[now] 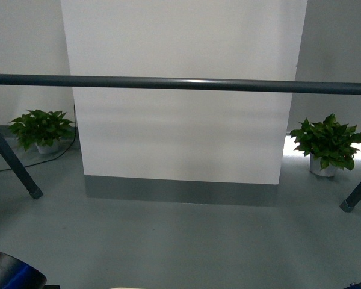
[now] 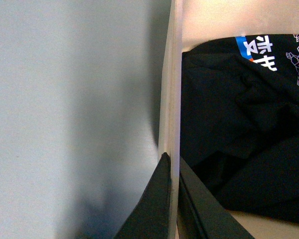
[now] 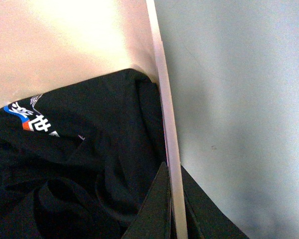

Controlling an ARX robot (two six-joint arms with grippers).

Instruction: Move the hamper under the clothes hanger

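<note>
Dark grey metal tubing forms the tall clothes hanger (image 1: 180, 84). In the front view one long round bar runs level across the whole width, with a slanted leg planted at each side. The smooth grey-green floor (image 1: 180, 241) between those legs lies bare up to the broad white pillar (image 1: 180, 90) behind.

The rectangular beige plastic hamper (image 2: 170, 74) is low and close to the robot. It is all but out of the front view, where a pale sliver at the bottom edge may be its rim, though I cannot be sure. As I judge it, the gripping is done and the carrying forward remains: the tub has to go ahead onto the bare floor beneath the bar.

A crumpled black cloth garment (image 2: 229, 124) with white and blue print lies inside the tub.

Both arms reach down to opposite walls of the hamper. The left tool (image 2: 172, 158) straddles one wall, one dark finger outside over the floor and one inside by the garment, closed narrow on the rim. The right tool (image 3: 173, 167) does the same on the facing wall, pinching it. Each wrist looks straight down along its wall.
</note>
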